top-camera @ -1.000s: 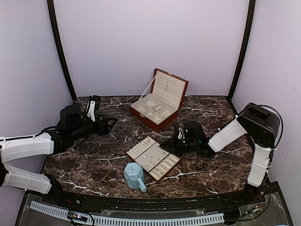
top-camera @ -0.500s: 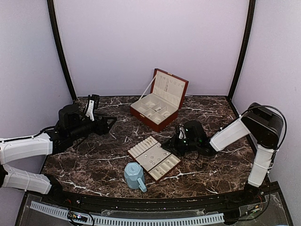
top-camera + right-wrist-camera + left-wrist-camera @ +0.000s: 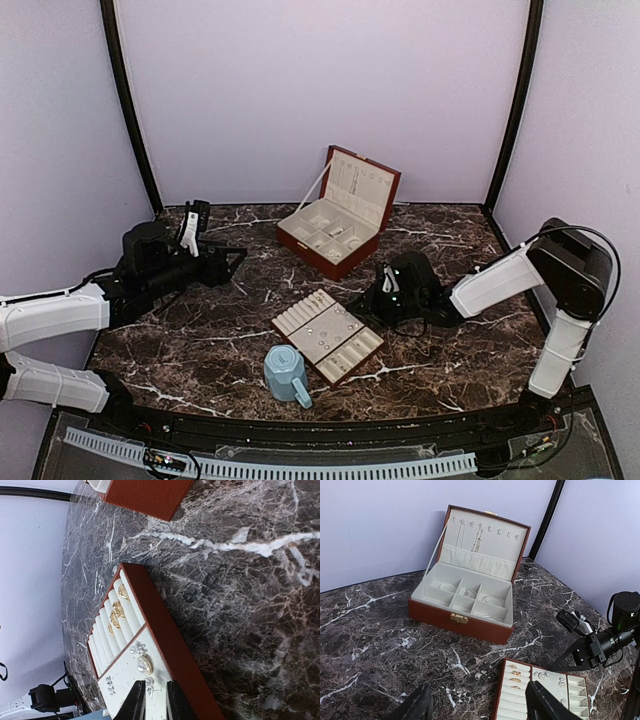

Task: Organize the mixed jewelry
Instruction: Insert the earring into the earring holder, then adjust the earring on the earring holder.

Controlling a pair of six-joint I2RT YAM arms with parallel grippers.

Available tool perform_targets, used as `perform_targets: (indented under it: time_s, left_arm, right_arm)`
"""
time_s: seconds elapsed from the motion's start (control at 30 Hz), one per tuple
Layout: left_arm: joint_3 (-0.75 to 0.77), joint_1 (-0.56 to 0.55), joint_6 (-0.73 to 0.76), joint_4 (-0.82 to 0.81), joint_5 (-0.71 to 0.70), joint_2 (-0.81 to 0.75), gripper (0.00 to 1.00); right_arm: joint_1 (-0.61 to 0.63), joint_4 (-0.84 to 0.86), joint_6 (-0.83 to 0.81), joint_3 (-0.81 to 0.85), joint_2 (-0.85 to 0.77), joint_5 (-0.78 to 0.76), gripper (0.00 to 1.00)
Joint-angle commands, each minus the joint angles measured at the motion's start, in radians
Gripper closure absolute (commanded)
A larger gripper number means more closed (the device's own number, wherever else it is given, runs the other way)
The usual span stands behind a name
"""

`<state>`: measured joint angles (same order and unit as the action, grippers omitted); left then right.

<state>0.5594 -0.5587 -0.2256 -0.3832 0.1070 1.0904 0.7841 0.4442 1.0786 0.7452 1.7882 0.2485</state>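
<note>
The mixed jewelry lies in two places. Gold rings (image 3: 117, 614) sit in the roll slots of the flat brown tray (image 3: 165, 630), and a pearl earring (image 3: 144, 665) and small silvery studs (image 3: 151, 686) lie on its cream pad. Thin silvery hoops (image 3: 492, 600) rest in the compartments of the open jewelry box (image 3: 335, 228). My right gripper (image 3: 156, 702) hangs low over the tray's pad (image 3: 325, 335), jaws slightly open, with a small stud lying between the fingertips. My left gripper (image 3: 480, 710) is open and empty, raised above the table left of the box.
A light-blue faceted mug (image 3: 288, 375) stands just in front of the tray near the table's front edge. The box's lid (image 3: 482, 540) stands upright at the back. The right arm (image 3: 600, 642) reaches in beside the tray. Dark marble table (image 3: 200, 330) shows between the left arm and the tray.
My right gripper's jaws have parted over the tray's pad, and the right arm's elbow has shifted slightly right. The left arm is unchanged.
</note>
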Motion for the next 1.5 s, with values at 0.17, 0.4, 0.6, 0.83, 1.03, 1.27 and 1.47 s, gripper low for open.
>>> perform_targets:
  time_s: [0.17, 0.4, 0.6, 0.83, 1.03, 1.27, 1.47]
  left_arm:
    - [-0.012, 0.006, -0.007, 0.018, -0.016, -0.032, 0.34]
    - [-0.012, 0.005, -0.017, 0.020, -0.018, -0.032, 0.33]
    - [-0.011, 0.005, -0.021, 0.026, -0.020, -0.036, 0.33]
    - [-0.011, 0.005, -0.020, 0.031, -0.022, -0.035, 0.33]
    - [-0.012, 0.005, -0.020, 0.026, -0.024, -0.032, 0.33]
    - [-0.009, 0.005, -0.015, 0.028, -0.025, -0.033, 0.33]
    - [0.004, 0.005, -0.024, 0.058, -0.040, -0.043, 0.32]
  right_arm:
    - [0.014, -0.106, -0.099, 0.053, -0.052, -0.052, 0.84]
    - [0.046, -0.236, -0.223, 0.167, -0.013, -0.070, 0.92]
    - [0.053, -0.265, -0.243, 0.193, 0.019, -0.068, 0.95]
    - [0.053, -0.294, -0.233, 0.196, 0.041, -0.069, 0.97]
    - [0.053, -0.316, -0.231, 0.195, 0.043, -0.079, 0.97]
    - [0.053, -0.308, -0.242, 0.200, 0.028, -0.071, 0.97]
    - [0.053, -0.284, -0.250, 0.198, -0.030, -0.065, 0.91]
